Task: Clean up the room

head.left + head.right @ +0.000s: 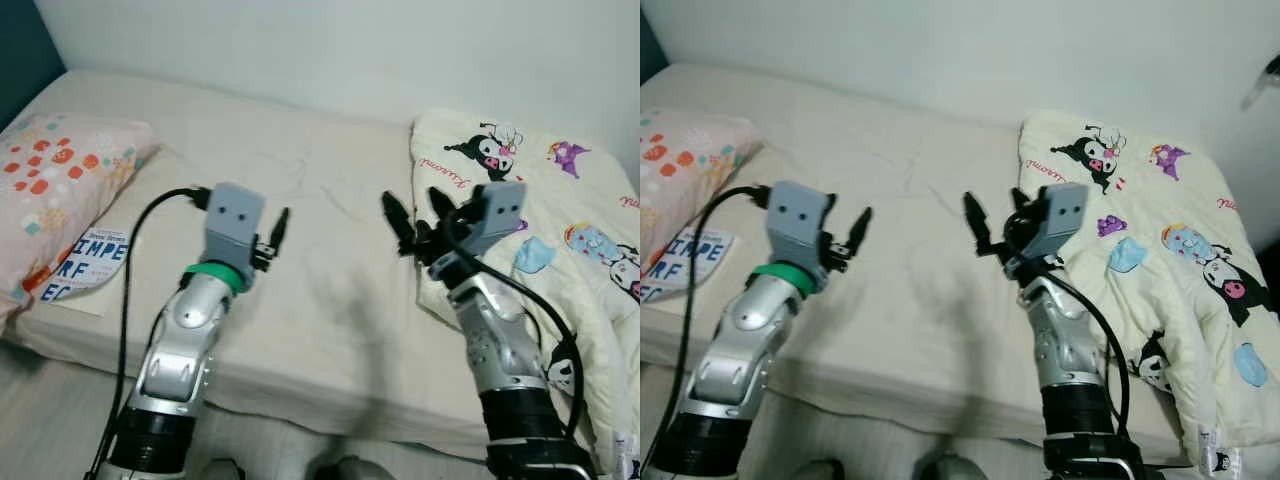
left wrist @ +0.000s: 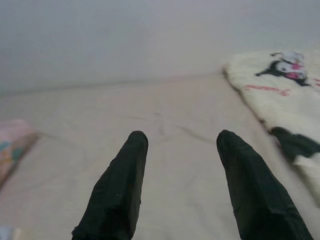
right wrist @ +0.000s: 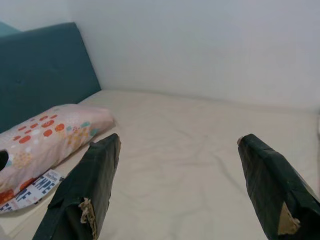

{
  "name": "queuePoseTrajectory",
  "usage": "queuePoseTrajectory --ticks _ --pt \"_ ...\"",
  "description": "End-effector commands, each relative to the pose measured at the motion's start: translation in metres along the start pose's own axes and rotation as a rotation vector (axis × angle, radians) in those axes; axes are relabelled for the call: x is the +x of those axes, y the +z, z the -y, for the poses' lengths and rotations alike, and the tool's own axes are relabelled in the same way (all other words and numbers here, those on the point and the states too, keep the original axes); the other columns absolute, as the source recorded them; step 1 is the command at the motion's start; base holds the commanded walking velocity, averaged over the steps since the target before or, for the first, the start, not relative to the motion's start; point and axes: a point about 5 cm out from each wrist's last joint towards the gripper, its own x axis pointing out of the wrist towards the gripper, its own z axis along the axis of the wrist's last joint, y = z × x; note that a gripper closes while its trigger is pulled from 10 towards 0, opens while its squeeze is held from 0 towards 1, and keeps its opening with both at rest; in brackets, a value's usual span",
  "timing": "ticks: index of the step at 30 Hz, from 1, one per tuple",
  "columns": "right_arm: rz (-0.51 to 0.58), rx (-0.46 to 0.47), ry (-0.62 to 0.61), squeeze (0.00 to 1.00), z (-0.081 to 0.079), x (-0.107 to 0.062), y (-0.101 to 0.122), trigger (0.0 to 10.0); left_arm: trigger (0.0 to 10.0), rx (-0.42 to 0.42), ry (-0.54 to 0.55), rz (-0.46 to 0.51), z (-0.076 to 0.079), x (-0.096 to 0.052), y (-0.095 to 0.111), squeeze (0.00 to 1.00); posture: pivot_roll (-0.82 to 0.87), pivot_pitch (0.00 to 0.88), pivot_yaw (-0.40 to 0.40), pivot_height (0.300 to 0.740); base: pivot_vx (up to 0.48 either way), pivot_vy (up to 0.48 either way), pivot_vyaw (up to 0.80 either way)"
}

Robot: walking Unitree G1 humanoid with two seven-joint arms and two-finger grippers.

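Two grippers are up over the cream-sheeted bed (image 1: pixel 300 200), and neither has hold of anything. The left gripper (image 2: pixel 181 145) hovers above the middle of the mattress, fingers parted with a clear gap and bare sheet showing between them. The right gripper (image 3: pixel 180 147) hangs just beside the near edge of the quilt, fingers spread wide apart, nothing between them but wrinkled sheet.

Over on the robot's right lies the pale yellow cartoon-print quilt (image 1: pixel 560 230), bunched in a long heap. Its long axis runs from the wall end of the bed down toward the robot, and its near end spills over the bed's front edge. Black-and-pink cartoon figures, blue patches and red script mark the top.

On the far left, a pink pillow with orange and teal spots (image 1: pixel 55 190) rests at the head of the bed, near the dark teal headboard (image 3: pixel 45 70). Its long axis also runs from the wall toward the front edge. Tucked partly under the pillow's near corner is a flat white paper with big blue letters (image 1: pixel 95 262), lying on the sheet close to the front edge.

Between pillow and quilt the sheet is open and lightly creased. A white wall (image 1: pixel 350 45) runs along the far side of the bed.
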Motion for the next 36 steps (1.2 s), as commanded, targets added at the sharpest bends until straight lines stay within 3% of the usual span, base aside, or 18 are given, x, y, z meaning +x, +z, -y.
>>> queuePoseTrajectory --ticks 1,22,28,36 --pt "-0.011 -0.006 -0.035 0.0 0.0072 -0.004 -0.0006 10.0 10.0 -0.005 -0.027 -0.008 0.0069 0.0008 -0.0013 0.0 -0.02 0.0 -0.031 0.74 0.0 -0.416 0.0" --pt "-0.034 0.019 -0.046 0.0 0.009 -0.0069 -0.0046 10.0 10.0 -0.01 -0.035 -0.009 0.0093 0.0009 -0.0015 0.0 -0.02 0.006 -0.031 0.74 0.0 -0.414 0.0" --pt "-0.04 0.025 -0.056 0.0 0.0096 -0.007 -0.0052 10.0 10.0 -0.011 -0.038 -0.01 0.0096 0.0009 -0.0018 0.0 -0.02 0.006 -0.03 0.74 0.0 -0.413 -0.8" --pt "-0.051 0.013 -0.08 0.0 0.0128 -0.0074 -0.0064 10.0 10.0 -0.004 -0.037 -0.035 0.0103 0.0014 -0.0049 0.0 -0.02 0.005 -0.028 0.74 0.0 -0.259 0.0"
